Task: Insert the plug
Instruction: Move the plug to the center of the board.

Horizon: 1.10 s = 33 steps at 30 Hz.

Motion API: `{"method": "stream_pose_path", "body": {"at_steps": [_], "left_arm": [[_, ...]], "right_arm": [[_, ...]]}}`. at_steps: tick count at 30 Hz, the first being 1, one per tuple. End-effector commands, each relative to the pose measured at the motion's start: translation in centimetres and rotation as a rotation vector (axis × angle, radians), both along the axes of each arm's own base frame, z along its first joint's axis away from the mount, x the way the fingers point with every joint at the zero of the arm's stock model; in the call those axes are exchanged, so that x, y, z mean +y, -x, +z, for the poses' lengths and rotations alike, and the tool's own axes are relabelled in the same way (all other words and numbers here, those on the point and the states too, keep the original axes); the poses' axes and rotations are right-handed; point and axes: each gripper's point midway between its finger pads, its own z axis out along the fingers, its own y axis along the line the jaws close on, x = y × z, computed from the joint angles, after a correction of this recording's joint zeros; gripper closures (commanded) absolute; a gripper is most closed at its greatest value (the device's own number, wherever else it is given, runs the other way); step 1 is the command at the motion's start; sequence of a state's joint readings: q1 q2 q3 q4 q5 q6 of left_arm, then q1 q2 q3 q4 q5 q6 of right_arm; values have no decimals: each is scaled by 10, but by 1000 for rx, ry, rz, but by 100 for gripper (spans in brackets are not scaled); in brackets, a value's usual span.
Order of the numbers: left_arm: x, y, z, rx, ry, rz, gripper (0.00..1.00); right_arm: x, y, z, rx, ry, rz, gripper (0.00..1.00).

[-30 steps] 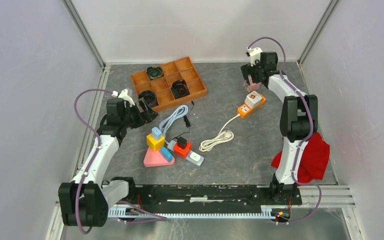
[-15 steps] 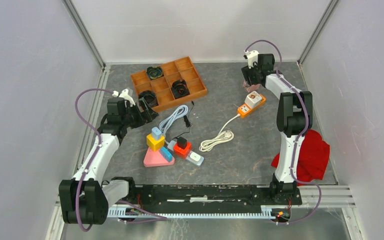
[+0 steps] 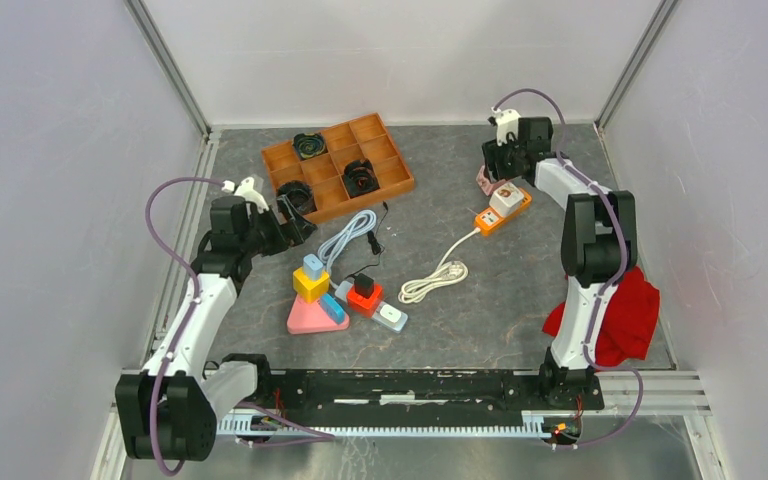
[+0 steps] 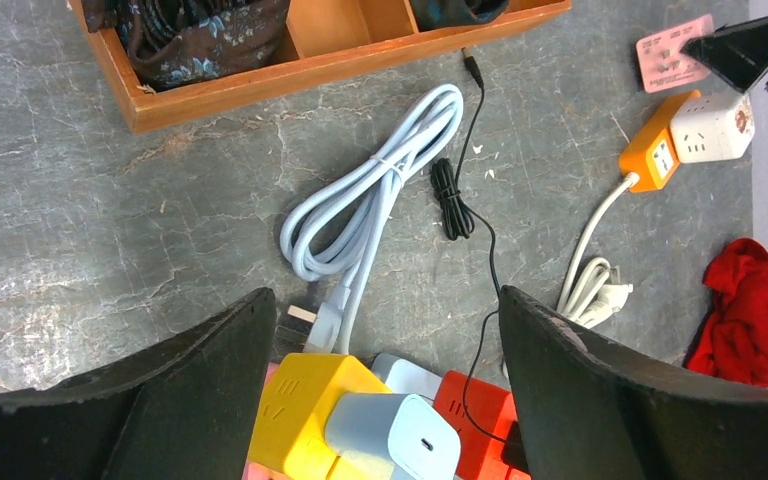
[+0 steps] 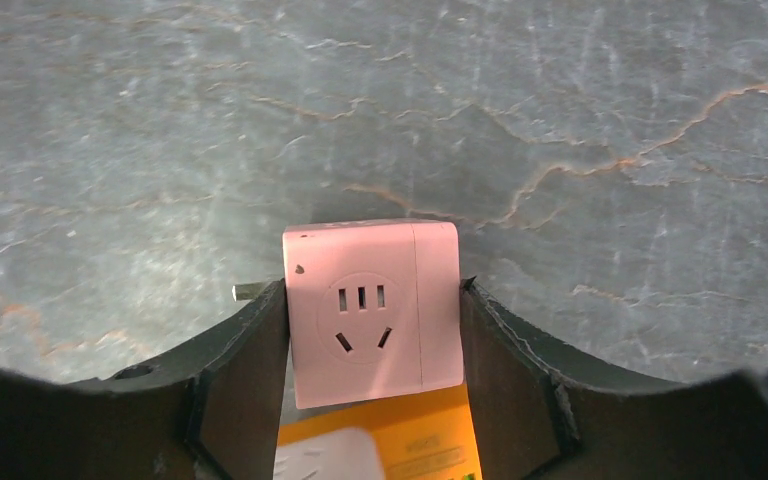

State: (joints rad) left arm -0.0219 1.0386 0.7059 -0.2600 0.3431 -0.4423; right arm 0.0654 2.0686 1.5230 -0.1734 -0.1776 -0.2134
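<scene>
Starting with progress: you have the grab, not the insertion. Your right gripper (image 5: 372, 300) sits at the far right of the table (image 5: 160, 120) with both fingers pressed against the sides of the pink adapter (image 5: 370, 330), so it is clamped on it. A metal prong (image 5: 245, 292) pokes out of the adapter's left side in the right wrist view, free of any socket. Whether the adapter rests on the table or hangs just off it, I cannot tell.

The orange power strip (image 5: 440, 435) lies just beside it, at the bottom edge of that view, and already carries a white adapter (image 3: 507, 197). I judge that strip to be the likely target. What is left for you, then, is to lift, turn the prongs toward a free socket on the strip, line up and push home.

Your left gripper (image 4: 385, 300) hangs with its jaws wide apart and nothing between them. It is near the wooden tray (image 4: 290, 78), above a coiled pale cable (image 4: 370, 200), and well apart from the strip. It has no part in the work yet.

As for writing, there is none you can read. The pink adapter's face shows only socket slots and a small dot in one corner. The orange strip has what may be a line of fine print, too blurred to make out. No brand shows on anything.
</scene>
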Motion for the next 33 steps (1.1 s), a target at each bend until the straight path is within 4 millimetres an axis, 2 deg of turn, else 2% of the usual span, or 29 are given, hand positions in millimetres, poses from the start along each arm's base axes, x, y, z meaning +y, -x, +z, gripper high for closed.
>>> {"method": "stream_pose_path", "body": {"at_steps": [1, 7, 11, 18, 22, 25, 29, 33], "left_arm": [[-3, 2, 14, -69, -11, -36, 13], [-6, 5, 19, -87, -7, -45, 14], [-9, 7, 23, -100, -4, -56, 13], [-14, 6, 33, -129, -12, -72, 18], [-22, 8, 40, -140, -16, -99, 22], [-30, 14, 47, -147, -32, -129, 23], [-50, 25, 52, -151, -31, -199, 24], [-65, 36, 50, -143, -51, -261, 25]], "right_arm": [[27, -2, 69, -173, -97, 49, 61], [44, 20, 77, -172, -120, 72, 64], [74, 46, 75, -157, -147, 130, 64], [128, 105, 51, -98, -109, 224, 62], [142, 126, 36, -76, -91, 254, 62], [150, 130, 30, -64, -81, 268, 62], [153, 136, 22, -54, -48, 272, 55], [155, 139, 26, -52, -37, 275, 35]]}}
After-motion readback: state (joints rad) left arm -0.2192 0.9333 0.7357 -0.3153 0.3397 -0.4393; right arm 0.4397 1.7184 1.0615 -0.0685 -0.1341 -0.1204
